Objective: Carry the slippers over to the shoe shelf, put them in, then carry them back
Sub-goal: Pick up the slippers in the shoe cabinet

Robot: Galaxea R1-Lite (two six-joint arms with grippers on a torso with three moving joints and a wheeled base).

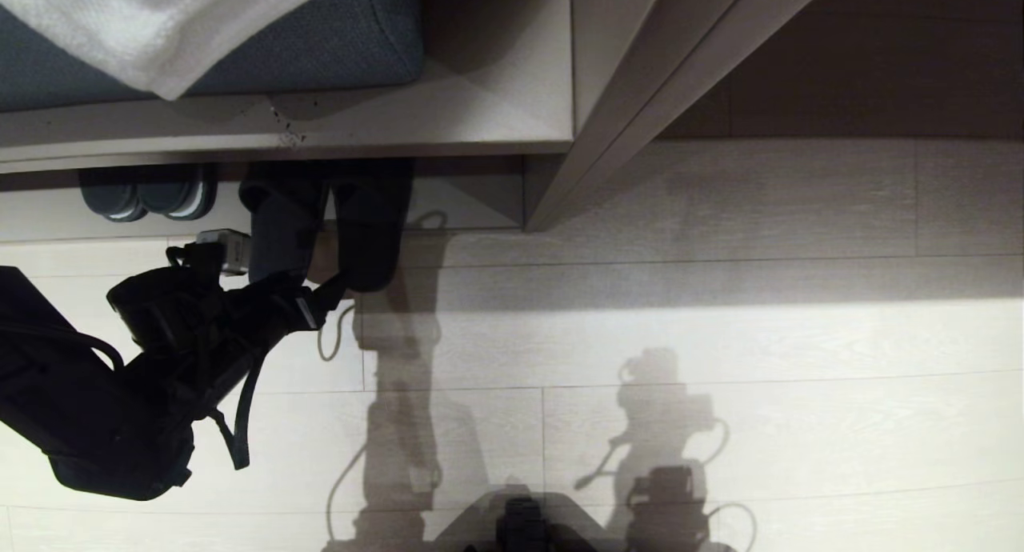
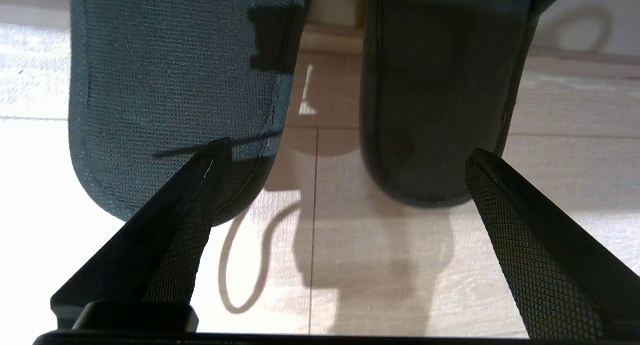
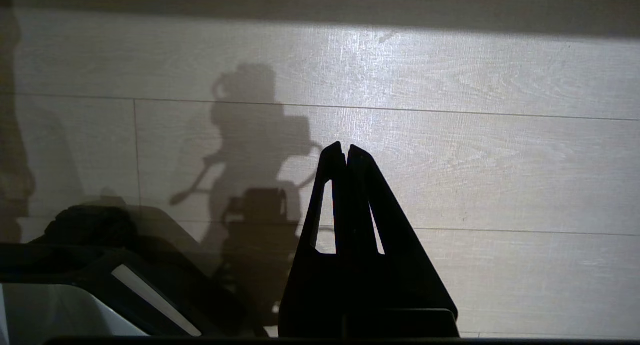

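Note:
The two black slippers lie side by side on the floor, toes under the shoe shelf (image 1: 40,220) and heels sticking out: one slipper (image 1: 280,224) on the left, the other (image 1: 370,232) on the right. The left wrist view shows both heels close up, the woven insole of one (image 2: 170,85) and the darker other (image 2: 435,95). My left gripper (image 1: 316,286) (image 2: 347,151) is open at the heels, spanning the gap between them. One fingertip (image 2: 212,160) overlaps the left heel and the other (image 2: 482,167) sits by the right heel's outer edge. Nothing is held. My right gripper (image 3: 345,147) hangs shut over bare floor.
A second dark pair with pale sole edges (image 1: 148,196) sits further left in the shelf. Above it is the bench with a blue cushion (image 1: 336,40) and a white cloth (image 1: 160,24). A desk panel (image 1: 608,104) rises to the right. Pale plank floor (image 1: 720,336) spreads in front.

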